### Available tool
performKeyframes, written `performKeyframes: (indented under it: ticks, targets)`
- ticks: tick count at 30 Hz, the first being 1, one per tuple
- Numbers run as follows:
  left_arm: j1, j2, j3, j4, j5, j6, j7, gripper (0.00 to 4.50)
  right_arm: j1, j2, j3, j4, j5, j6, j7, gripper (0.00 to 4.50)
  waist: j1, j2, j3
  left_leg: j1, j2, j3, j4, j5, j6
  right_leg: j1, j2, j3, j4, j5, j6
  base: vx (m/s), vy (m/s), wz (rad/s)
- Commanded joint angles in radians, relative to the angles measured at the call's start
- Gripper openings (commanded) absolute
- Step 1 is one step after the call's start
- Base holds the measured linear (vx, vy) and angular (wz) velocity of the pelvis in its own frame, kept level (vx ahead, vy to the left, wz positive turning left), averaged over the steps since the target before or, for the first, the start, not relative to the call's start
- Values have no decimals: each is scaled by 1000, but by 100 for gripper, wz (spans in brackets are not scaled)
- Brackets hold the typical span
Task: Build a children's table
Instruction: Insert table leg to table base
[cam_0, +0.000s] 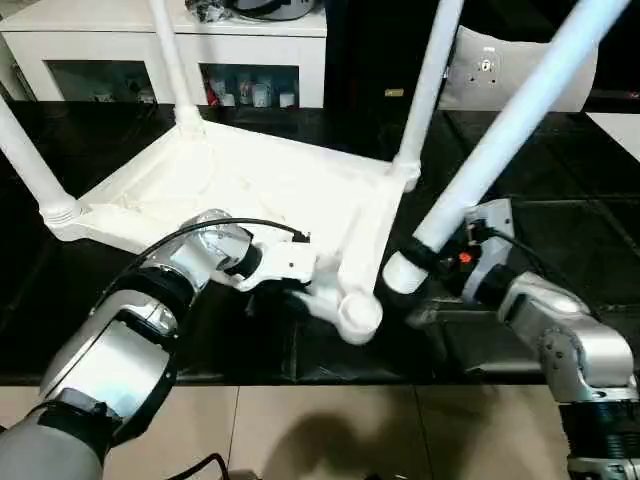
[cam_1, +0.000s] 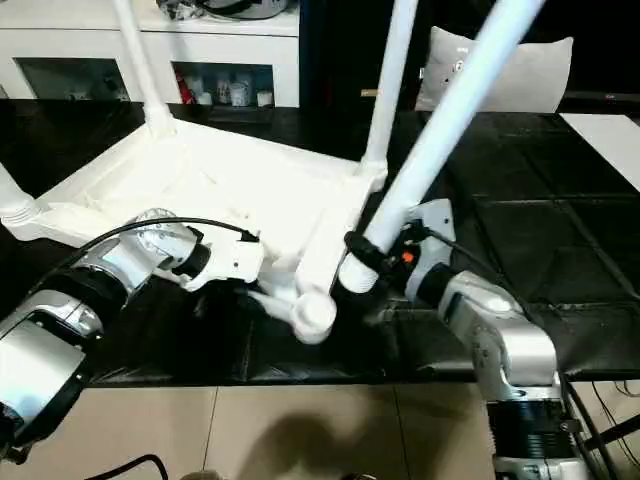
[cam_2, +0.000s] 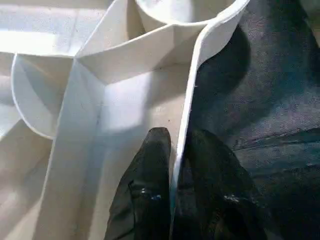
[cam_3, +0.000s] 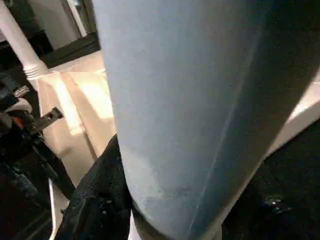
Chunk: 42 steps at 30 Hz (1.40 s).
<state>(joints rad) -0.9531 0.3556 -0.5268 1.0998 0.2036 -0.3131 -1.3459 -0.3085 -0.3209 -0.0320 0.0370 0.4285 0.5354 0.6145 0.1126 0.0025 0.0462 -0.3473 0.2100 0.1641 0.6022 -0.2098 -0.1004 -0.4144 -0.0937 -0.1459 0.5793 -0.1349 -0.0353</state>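
One leg (cam_0: 500, 150) is being gripped by right fingers (cam_0: 418, 262), slanting just right of the empty socket (cam_0: 358, 315); left fingers (cam_2: 150, 190) are pinching the tabletop (cam_0: 250, 180) rim

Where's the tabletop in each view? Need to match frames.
Left eye: tabletop, centre, underside up.
Right eye: centre-left.
Left wrist: ribbed underside, rim pinched by left gripper.
Right wrist: beside the leg.
Landmark: empty corner socket, both eye views and left wrist.
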Motion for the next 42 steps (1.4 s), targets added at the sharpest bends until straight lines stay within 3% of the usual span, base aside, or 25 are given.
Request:
performKeyframes:
  ticks: [1, 5, 6, 9, 10, 14, 17, 18, 19, 21, 22, 23, 26, 30, 31, 32, 36, 37, 38, 39, 41, 42]
  targets:
    - [8, 23, -14, -1, 42, 35, -5, 45, -3, 5, 2, -29, -5, -16, 1, 189, 7, -5, -78, -5, 20, -1, -68, -91, 41, 81, -69, 61, -54, -261, -139, 0, 0, 0]
    - [17, 34, -12, -9, 52, 68, 2, 17, -9, 13, 4, -21, -5, -20, 1, 189, 7, -6, -78, -6, 19, 0, -68, -83, 42, 81, -70, 62, -54, -264, -134, 0, 0, 0]
    - [23, 42, -14, -18, 59, 88, 7, 16, -15, 17, 5, -14, -6, -22, 0, 189, 6, -10, -77, -6, 19, 0, -68, -83, 43, 81, -71, 61, -53, -272, -133, 0, 0, 0]
    - [42, 41, -5, -43, 63, 148, 35, 3, -40, 27, 5, 0, -3, -25, -4, 189, 1, -8, -74, -6, 17, 1, -69, -91, 41, 80, -70, 61, -58, -302, -124, 0, 0, 0]
    - [50, 30, 9, -49, 51, 195, 55, 1, -50, 33, 8, 5, -2, -26, -6, 189, -2, -13, -72, -6, 14, 2, -69, -100, 42, 79, -70, 60, -63, -348, -111, 0, 0, 0]
    - [65, -4, 54, -64, 14, 293, 93, 1, -54, 41, 17, 0, -4, -22, -7, 189, -8, -13, -64, 3, 10, 4, -71, -141, 41, 74, -70, 56, -83, -458, -77, 0, 0, 0]
    - [83, -51, 114, -82, -27, 402, 181, 1, -50, 47, 23, -6, -8, -20, -7, 189, -10, -15, -66, 5, 9, 2, -71, -152, 41, 77, -69, 53, -89, -491, -63, 0, 0, 0]
    - [89, -71, 141, -83, -44, 436, 233, 1, -49, 49, 23, -8, -9, -20, -8, 189, -14, 4, -66, 2, 8, 2, -68, -152, 39, 78, -65, 52, -88, -466, -70, 0, 0, 0]
    - [93, -79, 152, -86, -51, 451, 252, 0, -48, 49, 23, -9, -9, -20, -9, 189, -14, -3, -67, 3, 7, 3, -67, -154, 43, 77, -63, 50, -90, -460, -68, 0, 0, 0]
    - [107, -99, 178, -104, -65, 498, 305, 0, -46, 50, 22, -10, -12, -18, -13, 189, -15, -3, -70, -1, 1, 3, -66, -146, 50, 82, -60, 48, -89, -452, -65, 0, 0, 0]
    - [134, -113, 180, -133, -47, 530, 357, 0, -40, 48, 18, -12, -13, -12, -19, 189, -17, 4, -72, -2, 5, 1, -66, -138, 53, 82, -61, 48, -86, -438, -68, 0, 0, 0]
    - [147, -118, 179, -149, -39, 533, 364, 0, -38, 46, 18, -14, -13, -10, -20, 189, -19, -1, -72, 0, 3, 3, -65, -137, 61, 79, -57, 46, -91, -434, -66, 0, 0, 0]
    - [184, -110, 166, -228, -31, 496, 333, 0, -36, 37, 21, -15, -15, -9, -16, 189, -19, 1, -72, 0, 3, 3, -67, -137, 69, 80, -57, 45, -93, -444, -58, 0, 0, 0]
    - [265, -56, 115, -341, -36, 289, 208, 0, -45, 21, 25, -5, -27, -15, -4, 189, -22, 22, -73, 6, 6, 0, -69, -174, 61, 72, -56, 42, -100, -460, -44, 0, 0, 0]
    - [273, -52, 113, -352, -41, 283, 195, 0, -45, 19, 25, -4, -27, -15, -3, 189, -22, 20, -74, 6, 7, -1, -71, -180, 60, 73, -57, 42, -101, -461, -41, 0, 0, 0]
    - [298, -38, 106, -388, -58, 266, 152, 0, -47, 13, 26, -2, -29, -17, 1, 189, -21, 25, -73, 8, 7, -1, -71, -193, 54, 71, -57, 41, -100, -469, -41, 0, 0, 0]
    - [326, -12, 89, -446, -49, 269, 141, 0, -48, -9, 34, -3, -18, -1, 31, 189, -17, 25, -70, 11, 8, 1, -72, -211, 47, 66, -57, 42, -101, -500, -36, 0, 0, 0]
    - [326, -10, 88, -450, -45, 270, 146, 0, -48, -14, 38, -4, -15, 3, 38, 189, -15, 13, -70, 10, 9, 1, -72, -210, 47, 67, -57, 41, -102, -505, -30, 0, 0, 0]
    - [326, -10, 92, -452, -44, 278, 154, 0, -48, -23, 48, -8, -12, 11, 56, 189, -12, 20, -69, 11, 8, 0, -72, -209, 46, 66, -58, 40, -101, -514, -25, 0, 0, 0]
    - [327, -13, 98, -455, -45, 281, 162, 0, -49, -31, 57, -12, -10, 16, 71, 189, -13, 21, -69, 9, 9, 0, -73, -207, 46, 68, -58, 40, -101, -512, -22, 0, 0, 0]
    - [328, -26, 113, -452, -45, 297, 194, 0, -51, -43, 73, -19, -8, 17, 100, 189, -12, 11, -70, 6, 6, 2, -71, -196, 50, 68, -58, 40, -102, -512, -11, 0, 0, 0]
    - [328, -28, 115, -451, -45, 299, 199, 0, -51, -45, 75, -20, -8, 17, 104, 189, -11, 13, -70, 7, 5, 2, -70, -194, 51, 68, -58, 40, -101, -515, -11, 0, 0, 0]
